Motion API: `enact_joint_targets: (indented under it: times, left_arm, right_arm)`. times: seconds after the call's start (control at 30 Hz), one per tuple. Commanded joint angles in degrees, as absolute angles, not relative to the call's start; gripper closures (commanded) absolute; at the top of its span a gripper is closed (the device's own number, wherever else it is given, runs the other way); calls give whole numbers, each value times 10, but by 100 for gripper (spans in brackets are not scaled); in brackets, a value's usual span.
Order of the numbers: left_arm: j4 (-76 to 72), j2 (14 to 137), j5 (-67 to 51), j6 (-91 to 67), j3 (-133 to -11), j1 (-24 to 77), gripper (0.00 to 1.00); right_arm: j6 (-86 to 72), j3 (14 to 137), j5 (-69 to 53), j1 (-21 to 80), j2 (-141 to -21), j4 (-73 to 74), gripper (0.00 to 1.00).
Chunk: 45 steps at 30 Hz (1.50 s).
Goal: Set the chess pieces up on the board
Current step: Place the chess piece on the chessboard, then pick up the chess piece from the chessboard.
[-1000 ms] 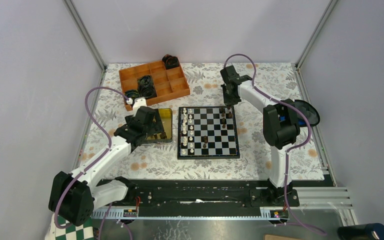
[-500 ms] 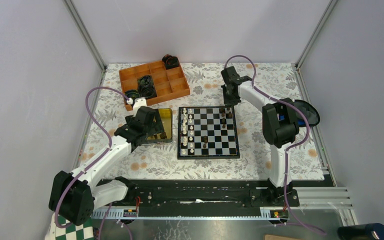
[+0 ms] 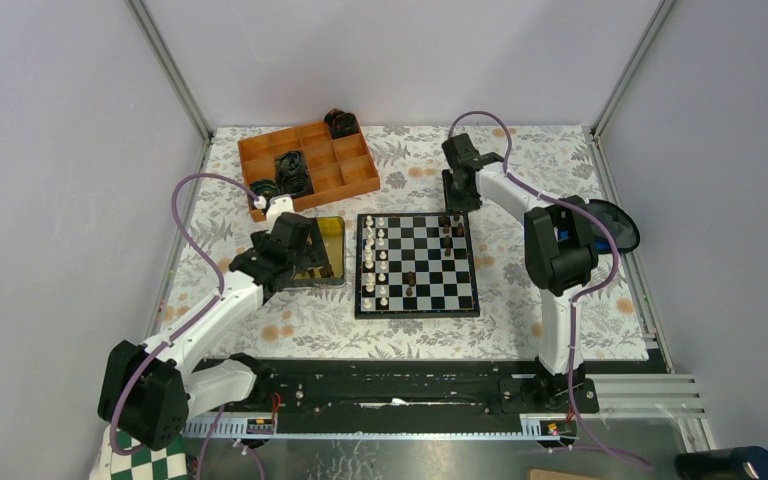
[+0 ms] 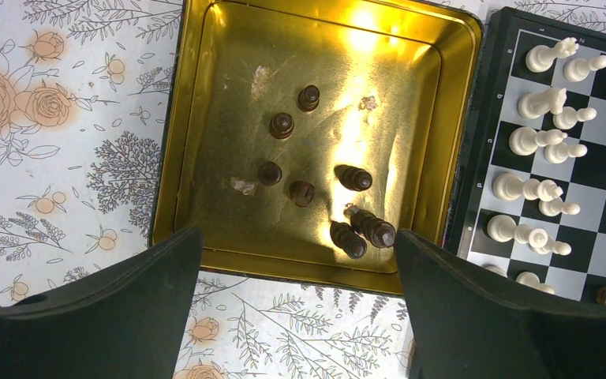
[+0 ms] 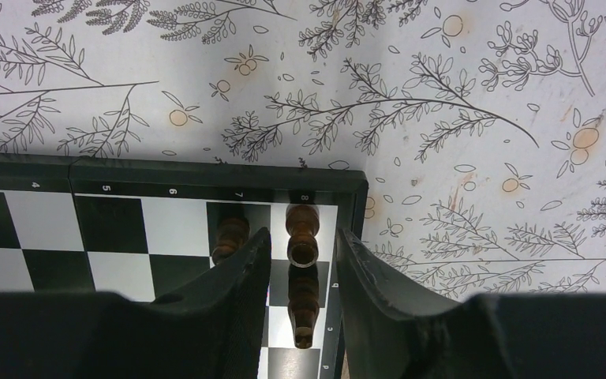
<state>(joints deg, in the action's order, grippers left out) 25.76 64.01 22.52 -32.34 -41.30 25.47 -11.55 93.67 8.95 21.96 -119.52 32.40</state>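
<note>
The board (image 3: pixel 417 265) lies mid-table. White chess pieces (image 3: pixel 375 262) fill its left columns, and a few dark brown ones (image 3: pixel 449 235) stand on its right side. My right gripper (image 3: pixel 457 203) is at the board's far right corner. In the right wrist view it (image 5: pixel 301 235) is open, its fingers (image 5: pixel 246 264) on either side of a dark piece (image 5: pixel 303 241) on the corner square without touching it. My left gripper (image 4: pixel 296 316) is open and empty over the near rim of a gold tin (image 4: pixel 170 158), which holds several dark pieces (image 4: pixel 355 229).
An orange divided tray (image 3: pixel 355 180) with black coiled objects (image 3: pixel 290 170) stands at the back left. A black round object (image 3: pixel 615 225) lies at the right edge. A floral cloth (image 3: pixel 520 300) covers the table. The tin (image 3: pixel 332 232) lies just left of the board.
The right gripper has shifted very slightly at the board's far right corner. The left arm has not moved.
</note>
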Motion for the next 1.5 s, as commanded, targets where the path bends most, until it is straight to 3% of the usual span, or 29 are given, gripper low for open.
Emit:
enact_joint_targets:
  times: [0.0, 0.37, 0.73, 1.0, 1.47]
  left_arm:
    - [249, 636, 239, -312, -418, 259, 1]
    - [249, 624, 243, -313, -419, 263, 1]
    - [250, 620, 243, -313, -419, 267, 1]
    - [249, 619, 244, -313, -418, 272, 1]
    - [259, 628, 267, -317, -421, 292, 1]
  right_arm:
    - [-102, 971, 99, 217, -1169, 326, 58]
    - [-86, 946, 115, 234, -1054, 325, 55]
    - [-92, 807, 70, 365, -954, 351, 43]
    - [-128, 719, 50, 423, -940, 312, 38]
    - [-127, 697, 26, 439, -972, 268, 34]
